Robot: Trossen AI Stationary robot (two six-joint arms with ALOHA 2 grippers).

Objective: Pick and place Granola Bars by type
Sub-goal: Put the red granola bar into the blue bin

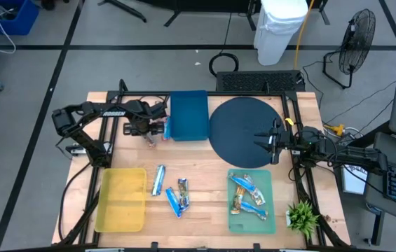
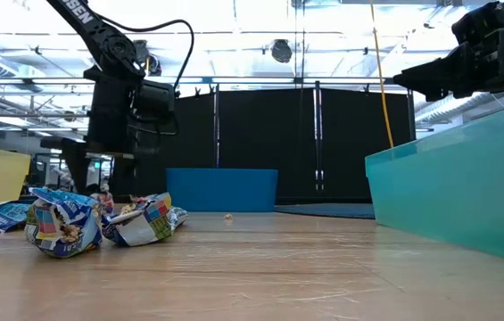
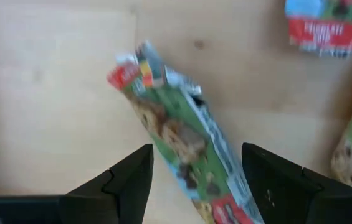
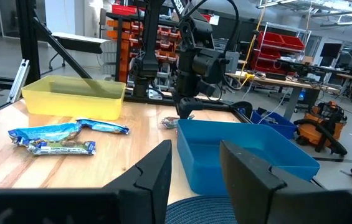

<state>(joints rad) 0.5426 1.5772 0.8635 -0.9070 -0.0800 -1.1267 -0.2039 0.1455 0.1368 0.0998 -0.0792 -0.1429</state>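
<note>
The left gripper (image 3: pixel 195 180) is spreading its two dark fingers (image 3: pixel 132 180) open around one end of a green-and-red shiny-wrapped granola bar (image 3: pixel 179 134), which is lying on the pale wooden table (image 1: pixel 205 210) just beside the blue rectangular tray (image 1: pixel 188 115). In the high view the same gripper (image 1: pixel 150 130) is hanging over that bar at the tray's left edge.

The right gripper (image 1: pixel 270 140) is holding its fingers open with nothing between them, hovering over the right rim of the dark round mat (image 1: pixel 243 129).

Three blue-and-silver wrapped bars (image 1: pixel 172 189) are lying loose on the table between the yellow rectangular tray (image 1: pixel 122 199) and the pale green rectangular tray (image 1: pixel 268 183). Several more bars (image 1: pixel 247 194) are lying piled inside the green tray. A small green plant (image 1: pixel 301 217) is standing beside that tray.
</note>
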